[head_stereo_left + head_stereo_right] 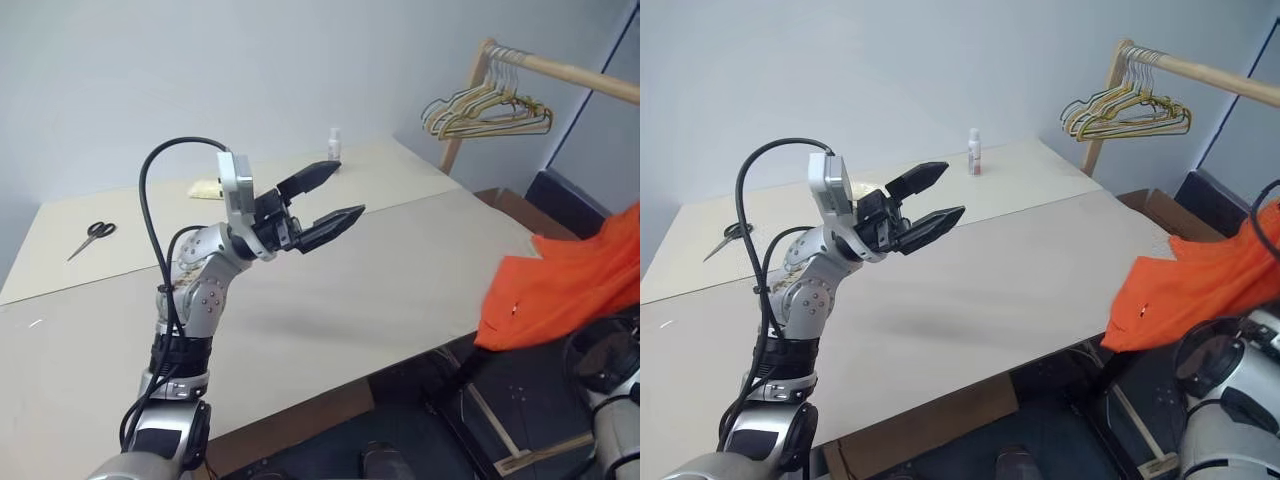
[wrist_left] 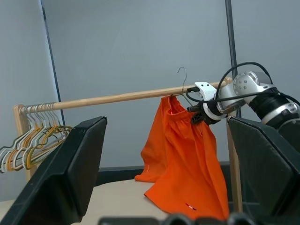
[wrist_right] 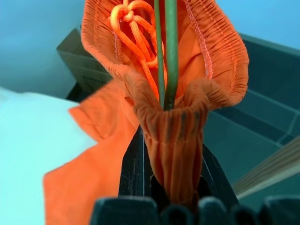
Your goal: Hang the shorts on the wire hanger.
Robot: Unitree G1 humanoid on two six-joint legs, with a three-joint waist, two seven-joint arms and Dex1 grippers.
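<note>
I have the right gripper [image 2: 196,111] closed tight on the shorts [image 2: 180,154], and the wire hanger [image 2: 183,84] is pinched together with the gathered waistband, so both travel as 1 bundle. In the right wrist view the thin wire runs up between the folds of the waistband, beside the orange drawstring [image 3: 136,33]. I think this is the reason for such a grip: if I hold only the cloth, the hanger can slip out.

The shorts hang off the right side of the table [image 1: 300,300], up near the wooden rail [image 2: 117,97], with the legs falling free toward the table edge. The hook of the hanger stands just above the rail, but I cannot tell if it already sits on it.

My right arm is stretched out to the side and raised, the wrist bent toward the rail. The left gripper [image 1: 325,200] is wide open and holds nothing. It hovers over the middle of the table, pointing right and a little upward, toward the shorts. The bunched hangers [image 1: 485,108] at the far end of the rail are well apart from my bundle.
</note>
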